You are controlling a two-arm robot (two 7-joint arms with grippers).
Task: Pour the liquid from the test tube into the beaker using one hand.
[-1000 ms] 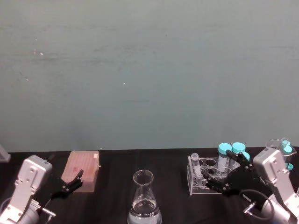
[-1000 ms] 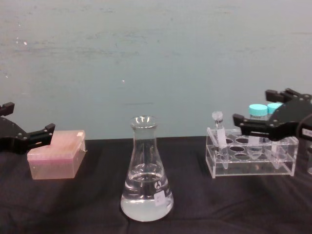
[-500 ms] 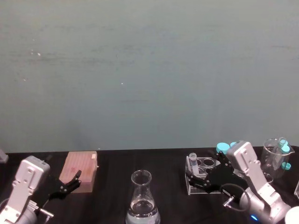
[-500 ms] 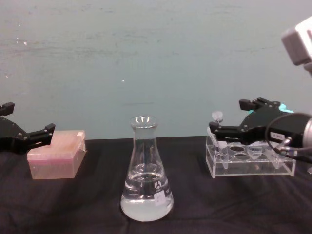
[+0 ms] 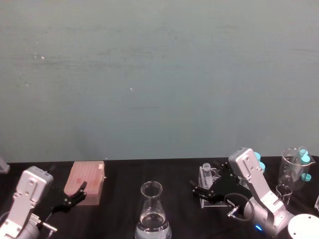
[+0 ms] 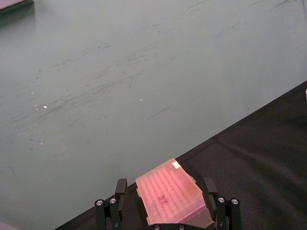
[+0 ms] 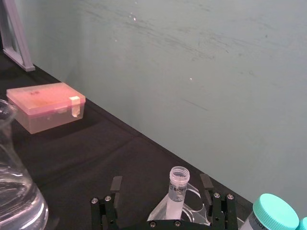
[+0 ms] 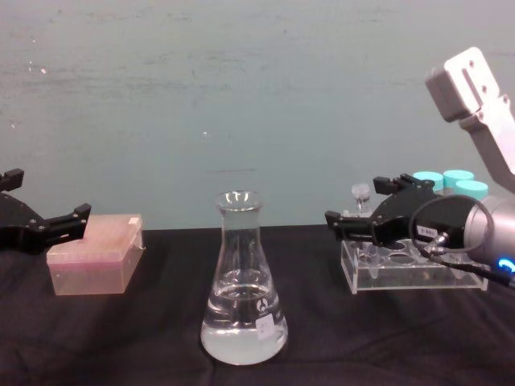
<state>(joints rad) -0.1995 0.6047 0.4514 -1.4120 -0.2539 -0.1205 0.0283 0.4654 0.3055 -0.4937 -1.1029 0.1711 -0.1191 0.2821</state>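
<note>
Black table (image 8: pixel 145 338) ran across the whole scene. The right gripper (image 7: pixel 161 183), on its silver-grey arm, hung over the left end of the clear tube rack (image 8: pixel 410 269) at my right. Its fingers were apart, one on each side of the test tube (image 7: pixel 177 189), with a gap on both sides and no contact that I could see. The beaker (image 8: pixel 242 281), a tall conical flask, stood upright mid-table, well apart from the rack, with clear liquid (image 8: pixel 241 334) in its wide base. The pink box (image 8: pixel 95 257) sat far left. The left gripper (image 6: pixel 165 186) was parked just beside it with its fingers spread. Turquoise-capped tubes (image 8: pixel 459 181) stood at the rack's far end. The test tube stood upright and uncapped in a rack hole. Couldn't tell if it held liquid.
</note>
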